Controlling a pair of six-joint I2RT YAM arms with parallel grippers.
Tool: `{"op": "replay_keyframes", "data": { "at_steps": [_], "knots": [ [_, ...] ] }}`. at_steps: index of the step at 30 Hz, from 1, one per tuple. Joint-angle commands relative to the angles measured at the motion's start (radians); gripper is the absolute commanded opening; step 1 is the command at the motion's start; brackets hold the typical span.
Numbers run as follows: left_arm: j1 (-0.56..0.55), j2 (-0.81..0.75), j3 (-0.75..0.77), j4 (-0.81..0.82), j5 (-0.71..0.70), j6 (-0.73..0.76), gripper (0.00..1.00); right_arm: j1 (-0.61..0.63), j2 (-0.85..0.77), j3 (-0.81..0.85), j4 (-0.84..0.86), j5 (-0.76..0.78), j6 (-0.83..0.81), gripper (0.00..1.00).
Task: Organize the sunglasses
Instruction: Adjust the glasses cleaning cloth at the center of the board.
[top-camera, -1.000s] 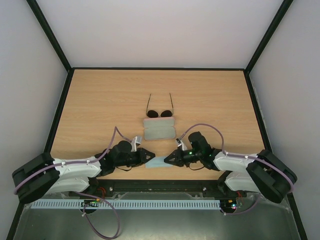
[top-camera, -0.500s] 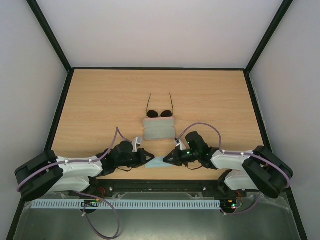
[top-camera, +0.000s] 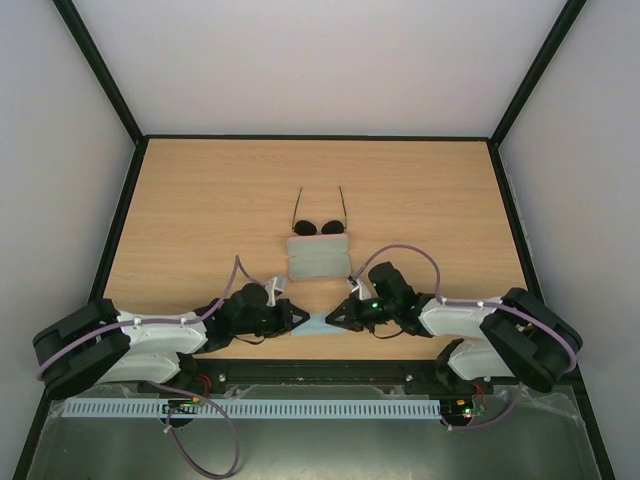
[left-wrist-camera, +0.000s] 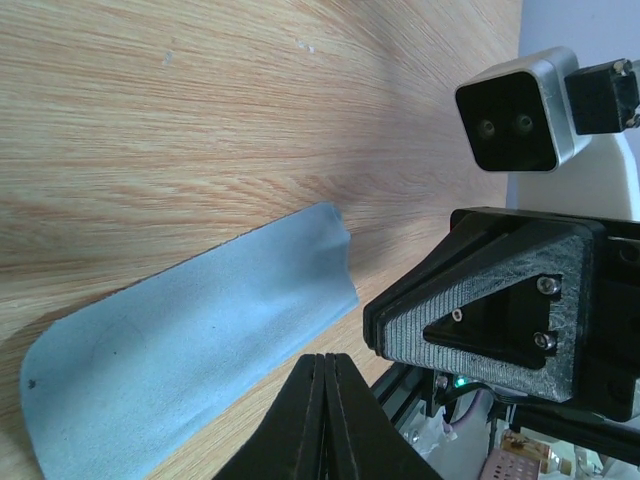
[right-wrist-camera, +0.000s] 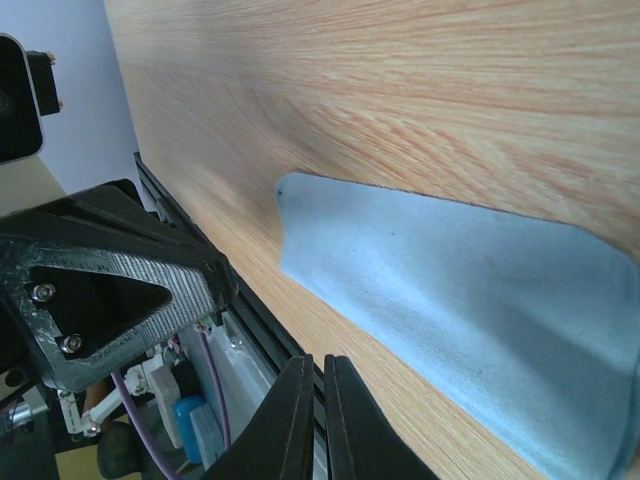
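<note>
From overhead, the sunglasses (top-camera: 319, 226) lie in the middle of the worktop (top-camera: 200, 200). Their temple arms are spread and point away from me, and their two round lenses sit just behind the far edge of the case (top-camera: 319, 258). Neither arm is near them. Both arms are low at the near edge, facing each other across the blue cloth (top-camera: 317, 326). The left pincer (top-camera: 297, 313) is at one end of it and the right pincer (top-camera: 337, 319) at the other. I read that as working the cloth first, with the sunglasses left for a later step.

The overhead view gives me the layout, but it cannot tell me what the jaws are doing. The wrist cameras can.

- **Left wrist:** The left pincer (left-wrist-camera: 322, 362) is closed tight, its tips meeting just beside the cloth's (left-wrist-camera: 180, 350) near edge. That edge is flat on the wood. The other arm's black jaw housing is close opposite.
- **Right wrist:** The right pincer (right-wrist-camera: 315, 365) is slightly open, and a strip of bare wood shows between its tips and the cloth (right-wrist-camera: 450, 300).

I see no fabric caught in either one, so I judge both to be holding nothing. Neither wrist camera shows the sunglasses or the case.
</note>
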Motion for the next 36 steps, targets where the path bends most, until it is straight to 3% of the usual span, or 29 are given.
{"op": "replay_keyframes", "data": {
  "at_steps": [1,15,36],
  "knots": [
    [-0.011,0.011,0.016,0.022,-0.012,-0.002,0.02,0.01,0.013,0.031,-0.031,0.015,-0.028,0.05],
    [-0.028,0.059,0.022,0.023,-0.033,-0.011,0.02,0.031,0.035,0.068,-0.096,0.064,-0.061,0.04],
    [-0.079,0.244,0.081,0.067,-0.04,-0.009,0.02,0.09,0.157,0.109,-0.033,0.062,-0.051,0.02]
  ]
}}
